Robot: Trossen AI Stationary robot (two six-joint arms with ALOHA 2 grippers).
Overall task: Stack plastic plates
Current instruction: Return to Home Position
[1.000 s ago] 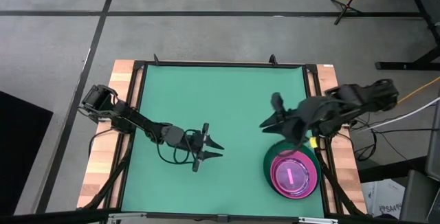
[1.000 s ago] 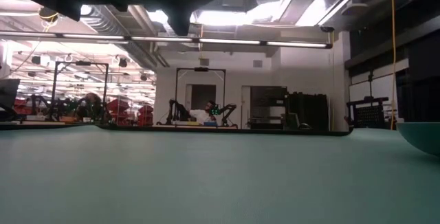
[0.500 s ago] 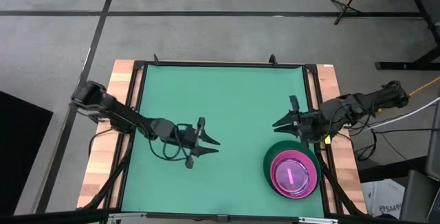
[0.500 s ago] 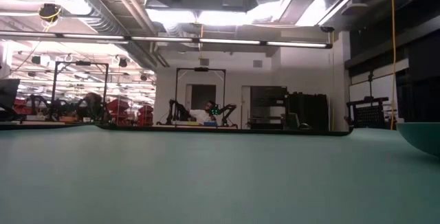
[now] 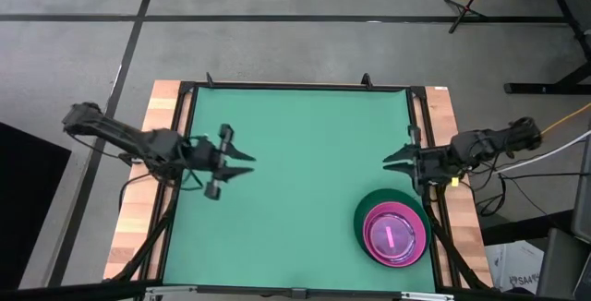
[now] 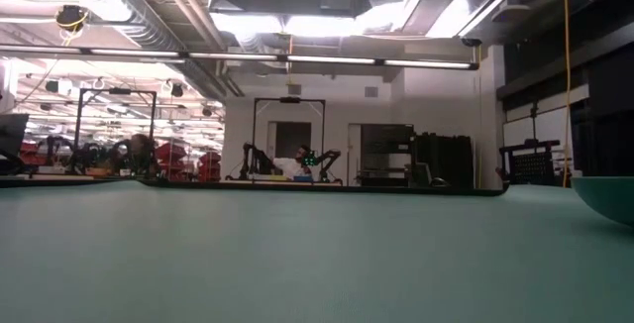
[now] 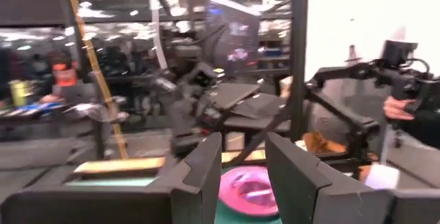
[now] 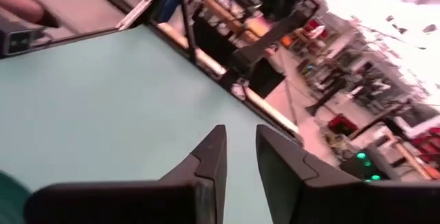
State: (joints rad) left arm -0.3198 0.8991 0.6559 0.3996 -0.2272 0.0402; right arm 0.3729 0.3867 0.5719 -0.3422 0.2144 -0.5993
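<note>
Teal-green mat [image 5: 295, 126] covers the table [image 5: 168, 98]. Nearest the front edge, at about five o'clock on the mat, sits the stack: the dark green plate [image 5: 363, 213] at the bottom, with pink plates [image 5: 395, 232] nested on top. There are perhaps several, but I cannot count them. The low view catches only the dark green plate's rim [image 6: 606, 197].

Farther back, at nine o'clock, the left gripper [image 5: 247, 163] hangs over the mat. Its arm is stretched nearly flat from the table's left side. The fingers point toward three o'clock, parted by a narrow gap and holding nothing.

Opposite, at three o'clock by the mat's border, the right gripper [image 5: 389, 161] points toward nine o'clock. Its arm lies short over the right rail, the fingers likewise slightly apart and empty.

The left wrist view shows the pink plates [image 7: 249, 185] far across the mat.
</note>
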